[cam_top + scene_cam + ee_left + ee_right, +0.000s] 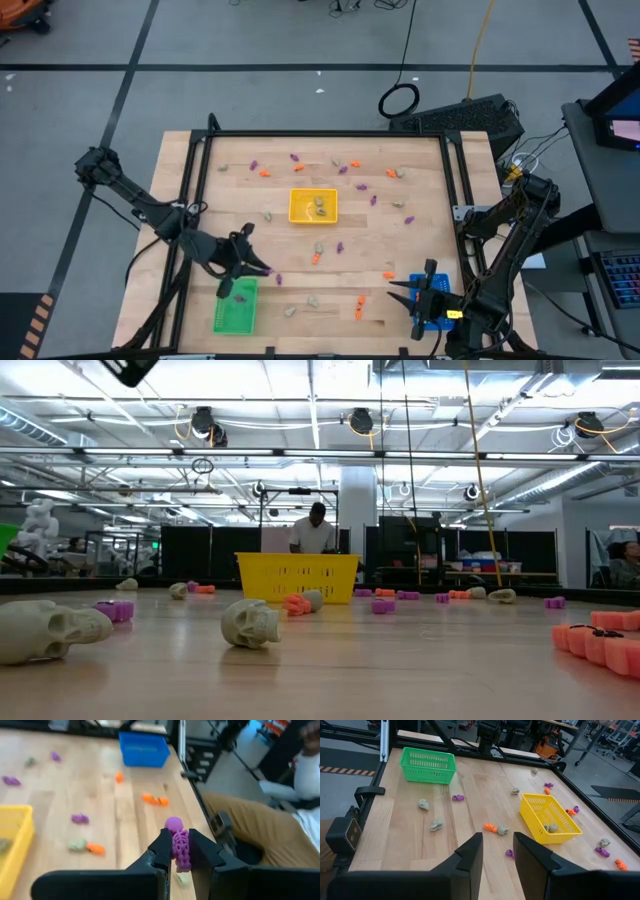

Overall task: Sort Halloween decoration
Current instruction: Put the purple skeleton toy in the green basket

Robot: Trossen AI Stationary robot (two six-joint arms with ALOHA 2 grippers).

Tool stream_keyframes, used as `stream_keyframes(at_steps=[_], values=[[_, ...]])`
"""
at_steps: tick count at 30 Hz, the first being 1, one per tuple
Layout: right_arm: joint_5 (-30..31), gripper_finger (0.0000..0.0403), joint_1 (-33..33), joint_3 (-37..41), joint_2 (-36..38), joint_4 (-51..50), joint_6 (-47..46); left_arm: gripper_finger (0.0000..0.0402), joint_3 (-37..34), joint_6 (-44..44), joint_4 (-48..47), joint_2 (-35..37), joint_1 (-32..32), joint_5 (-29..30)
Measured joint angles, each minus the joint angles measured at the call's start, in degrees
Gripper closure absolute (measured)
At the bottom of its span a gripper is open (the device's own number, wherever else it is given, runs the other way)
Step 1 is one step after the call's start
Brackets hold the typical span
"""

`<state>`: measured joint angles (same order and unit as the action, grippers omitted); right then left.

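Observation:
Small orange, purple and pale beige trinkets (318, 247) lie scattered over the wooden table. My left gripper (258, 268) hovers off the far right corner of the green tray (235, 306) and is shut on a purple skeleton figure (180, 847). My right gripper (497, 855) is open and holds nothing; it waits beside the blue tray (432, 302), pointing toward the table's left. The yellow tray (313, 205) in the middle of the table holds a few beige skulls. The low view shows beige skulls (250, 623) and purple and orange pieces resting on the tabletop. My left gripper pinches the purple skeleton figure by its ribbed body (181, 851) between the two fingers (162, 851). Its round head (173, 824) sticks out beyond the fingertips. The figure is lifted clear of the table.
A black metal frame (325, 134) runs around the table's far and side edges. Two orange pieces (359, 306) and beige skulls (312, 299) lie between the green and blue trays. A seated person's legs (240, 815) show beyond the table's near edge in the left wrist view.

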<state>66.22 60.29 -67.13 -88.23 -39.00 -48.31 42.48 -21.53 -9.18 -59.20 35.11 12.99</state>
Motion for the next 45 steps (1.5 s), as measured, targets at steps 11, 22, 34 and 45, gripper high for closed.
stream_keyframes(at_steps=[11, 22, 34, 45], values=[[0.01, 0.0309, -0.35, 0.00, -0.01, 0.00, 0.10, 0.0361, 0.02, -7.13, -6.80, -1.69, 10.62, 0.31], [-0.11, 0.0309, -1.14, 0.02, -0.02, 0.00, 0.13, 0.0361, 0.02, -12.75, -12.19, -11.37, 17.78, -4.55], [-0.20, 0.0309, -1.11, 0.01, -0.02, 0.00, 0.00, 0.0361, 0.02, -16.13, -11.96, -18.07, 18.56, -6.97], [-0.22, 0.0309, -1.11, 0.01, -0.01, 0.01, 0.00, 0.0361, 0.02, -15.62, -12.19, -18.36, 18.56, -3.59]])
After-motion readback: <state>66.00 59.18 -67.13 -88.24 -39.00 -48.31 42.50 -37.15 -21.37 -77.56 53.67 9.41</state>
